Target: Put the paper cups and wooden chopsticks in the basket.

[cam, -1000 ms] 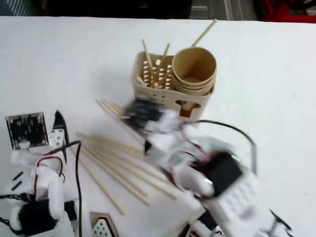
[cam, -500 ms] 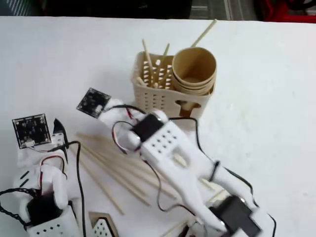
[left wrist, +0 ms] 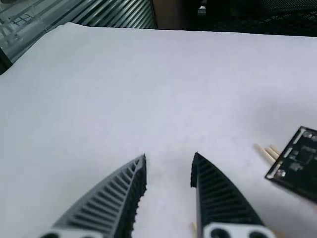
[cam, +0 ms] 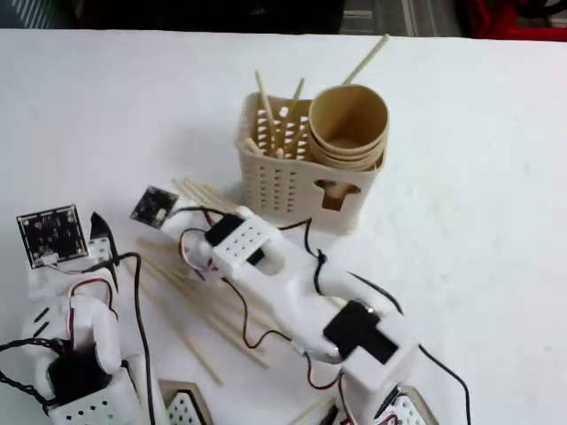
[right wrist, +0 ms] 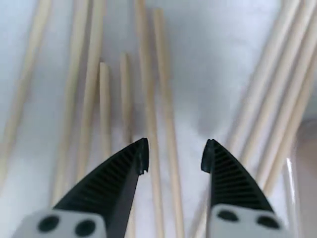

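Observation:
The cream slotted basket (cam: 299, 173) stands at the back middle of the table. Stacked paper cups (cam: 348, 126) sit in it beside a few upright chopsticks (cam: 266, 106). Several loose wooden chopsticks (cam: 208, 310) lie fanned on the table in front of it. My right arm (cam: 252, 252) stretches across them. My right gripper (right wrist: 173, 156) hangs open just above the chopsticks (right wrist: 163, 99), two sticks running between its fingers. My left gripper (left wrist: 168, 166) is open and holds nothing near the front left (cam: 104, 239), over bare table.
The right arm's small black camera board (cam: 152, 205) sticks out over the far ends of the loose sticks (left wrist: 267, 151). White tabletop (cam: 106, 106) lies open to the left and behind, and to the right of the basket.
My right arm swung from just in front of the basket leftward and down over the loose chopsticks. The left arm barely shifted.

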Action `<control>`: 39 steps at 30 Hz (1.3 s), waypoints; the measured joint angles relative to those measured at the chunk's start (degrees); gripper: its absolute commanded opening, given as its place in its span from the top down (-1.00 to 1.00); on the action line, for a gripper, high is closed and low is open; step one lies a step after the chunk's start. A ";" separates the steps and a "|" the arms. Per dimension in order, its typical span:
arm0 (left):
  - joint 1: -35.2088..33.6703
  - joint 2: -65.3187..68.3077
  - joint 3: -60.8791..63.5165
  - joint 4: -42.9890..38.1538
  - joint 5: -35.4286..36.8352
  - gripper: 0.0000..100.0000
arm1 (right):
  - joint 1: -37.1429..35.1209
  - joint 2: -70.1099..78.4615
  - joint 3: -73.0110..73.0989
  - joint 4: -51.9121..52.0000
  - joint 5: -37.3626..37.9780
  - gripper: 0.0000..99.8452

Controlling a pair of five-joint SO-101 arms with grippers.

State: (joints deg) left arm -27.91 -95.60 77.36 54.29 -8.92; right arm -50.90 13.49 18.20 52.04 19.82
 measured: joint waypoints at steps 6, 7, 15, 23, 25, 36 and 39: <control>0.00 0.00 0.00 0.00 0.00 0.68 | -0.35 2.90 -0.35 -1.93 0.00 0.64; 0.00 0.00 0.00 0.00 0.00 0.68 | -0.35 3.16 -0.79 -1.93 -0.09 0.64; 0.00 0.00 0.00 0.00 0.00 0.68 | 0.00 8.09 -8.70 3.78 2.81 0.97; 0.00 0.00 0.26 0.00 0.00 0.68 | 0.09 17.41 -23.21 16.00 5.63 0.96; 0.00 0.00 0.26 0.00 0.00 0.68 | 0.09 18.46 -24.62 17.67 5.71 0.96; 0.00 0.00 0.26 0.00 0.00 0.68 | -0.18 10.81 -17.76 19.60 5.71 0.96; 0.00 0.00 0.26 0.00 0.00 0.68 | -0.53 7.56 -14.59 19.96 5.80 0.96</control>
State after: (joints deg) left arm -27.91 -95.60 77.63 54.29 -8.92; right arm -51.43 21.05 3.60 72.00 25.63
